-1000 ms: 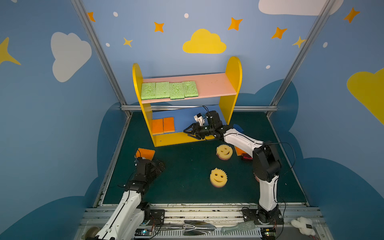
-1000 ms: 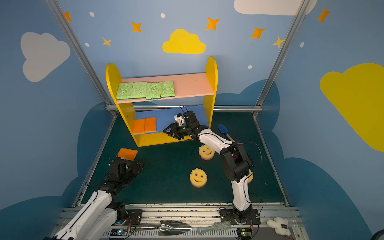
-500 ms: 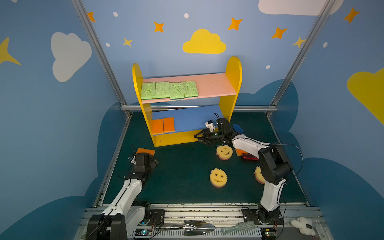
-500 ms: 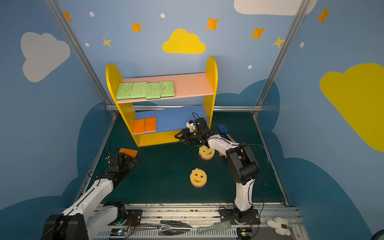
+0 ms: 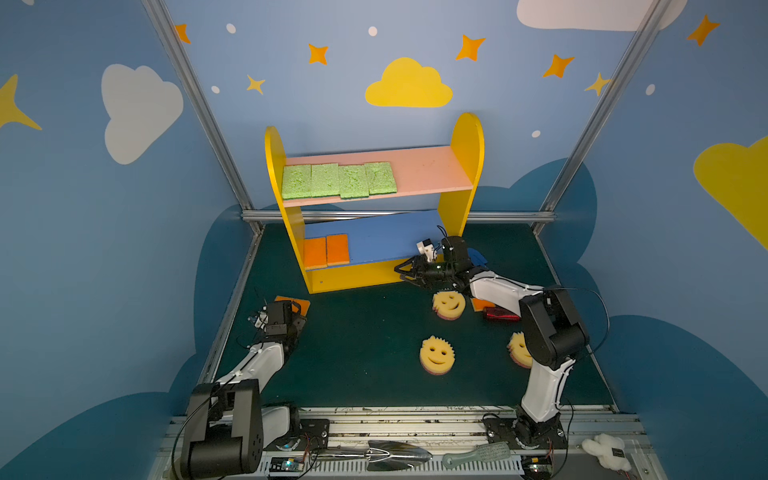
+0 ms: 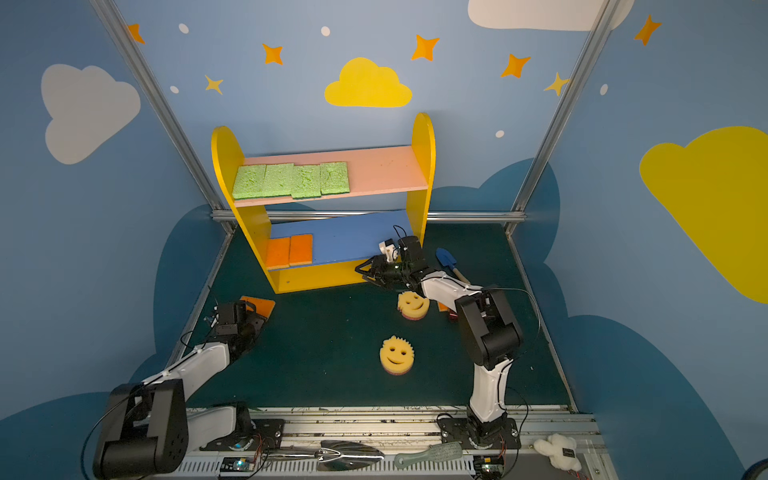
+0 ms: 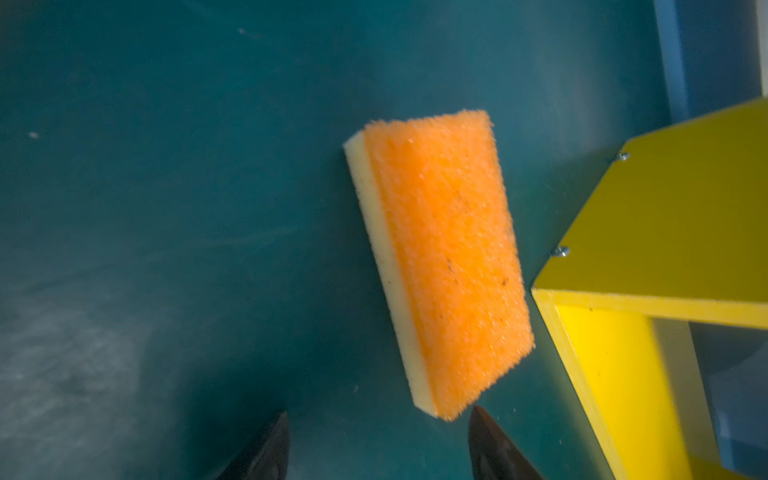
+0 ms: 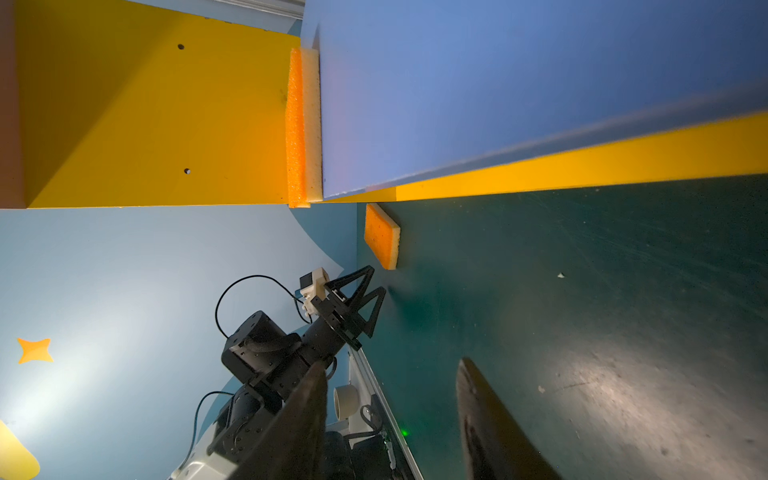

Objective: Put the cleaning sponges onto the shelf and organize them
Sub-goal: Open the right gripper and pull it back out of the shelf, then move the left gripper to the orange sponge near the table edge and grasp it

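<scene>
While the orange sponge (image 7: pixel 440 266) lay flat on the green mat (image 7: pixel 166 208), orange face up and just beside the front corner of the shelf (image 7: pixel 665 208), the left pincer (image 7: pixel 379 415) stood low before its near end. Both fingers were apart, with nothing between them. The sponge's near corner sat close to one fingertip (image 7: pixel 490 440); whether the two touched could not be determined from the wrist view. The sponge lay askew to the line of the fingers.

Recommended procedure for the pick-up:
1. Turn the wrist until the fingers run parallel to the long edges.
2. Advance until the narrow width sits fully between the fingers.
3. Close gently, since foam probably yields and could slip from a corner grip.
4. Lift clear of the yellow side panel before swinging toward the shelf.

The likely destination was the blue board (image 5: pixel 382 241), next to the two orange sponges (image 5: pixel 326 251) at its end nearer the left arm. Four green sponges (image 5: pixel 338 180) formed a row on the pink board (image 5: pixel 424 170). Three smiley sponges (image 5: pixel 436 354) and a further orange sponge (image 5: pixel 478 304), partly hidden by the right arm, lay on the mat. The right pincer (image 5: pixel 405 274) hovered at the shelf's front right, fingers apart and empty.
</scene>
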